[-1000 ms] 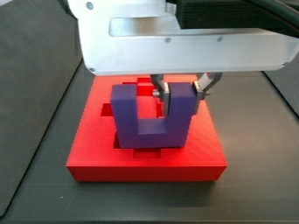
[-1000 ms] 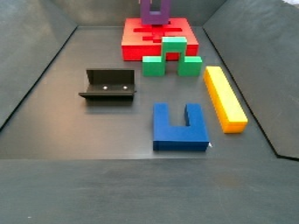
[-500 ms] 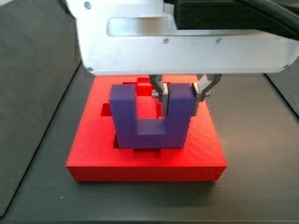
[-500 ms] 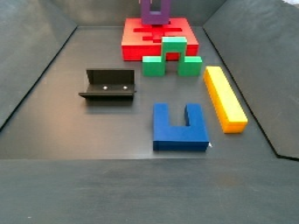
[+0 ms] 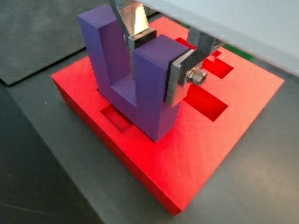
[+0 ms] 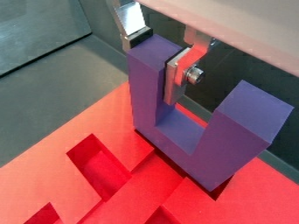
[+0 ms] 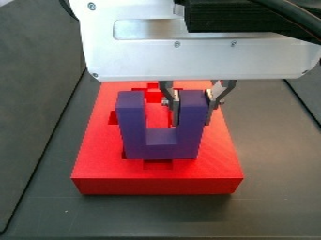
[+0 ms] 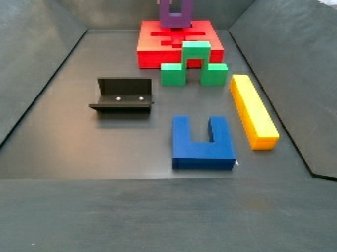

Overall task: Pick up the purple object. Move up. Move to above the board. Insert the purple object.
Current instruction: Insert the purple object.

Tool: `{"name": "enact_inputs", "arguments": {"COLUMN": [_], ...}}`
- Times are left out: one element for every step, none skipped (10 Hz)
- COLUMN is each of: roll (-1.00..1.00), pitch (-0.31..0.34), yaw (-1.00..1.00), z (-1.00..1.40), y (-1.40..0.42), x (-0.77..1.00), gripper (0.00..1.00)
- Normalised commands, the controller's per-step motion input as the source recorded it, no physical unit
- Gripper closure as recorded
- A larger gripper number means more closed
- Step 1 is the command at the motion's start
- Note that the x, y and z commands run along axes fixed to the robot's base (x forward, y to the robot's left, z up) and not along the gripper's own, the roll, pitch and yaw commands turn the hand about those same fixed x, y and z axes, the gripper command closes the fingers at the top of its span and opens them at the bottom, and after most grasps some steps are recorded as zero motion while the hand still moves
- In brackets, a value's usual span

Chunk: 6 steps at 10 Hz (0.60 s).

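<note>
The purple object is a U-shaped block standing upright with its prongs up, its base at the recesses of the red board. My gripper is shut on one prong, with the silver fingers clamped on both of its sides. Both wrist views show the grip on the purple object over the board. In a side view the purple object stands at the far end of the board.
A green stepped block sits in front of the board's near edge. A long yellow bar lies to the right, and a blue U-shaped block lies in front. The dark fixture stands to the left. Grey walls enclose the floor.
The purple object and my gripper have barely moved. Nothing else has moved.
</note>
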Motion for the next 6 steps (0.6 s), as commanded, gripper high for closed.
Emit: {"name": "enact_inputs", "arguments": {"roll": [-0.15,-0.15,-0.09,-0.02,0.00,0.20], "pitch": [-0.084,-0.079,-0.056,-0.003,-0.037,0.003], "yaw": [0.00,0.00,0.01,0.00,0.00,-0.01], "z": [-0.08,-0.11,-0.15,-0.25,-0.51,-0.48], "y": [0.01,0.05,0.00,-0.05,-0.06,-0.09], "x": [-0.12,-0.08,0.01,0.28,0.28,0.25], "gripper": [1.00,1.00,1.00,1.00,1.00,1.00]}}
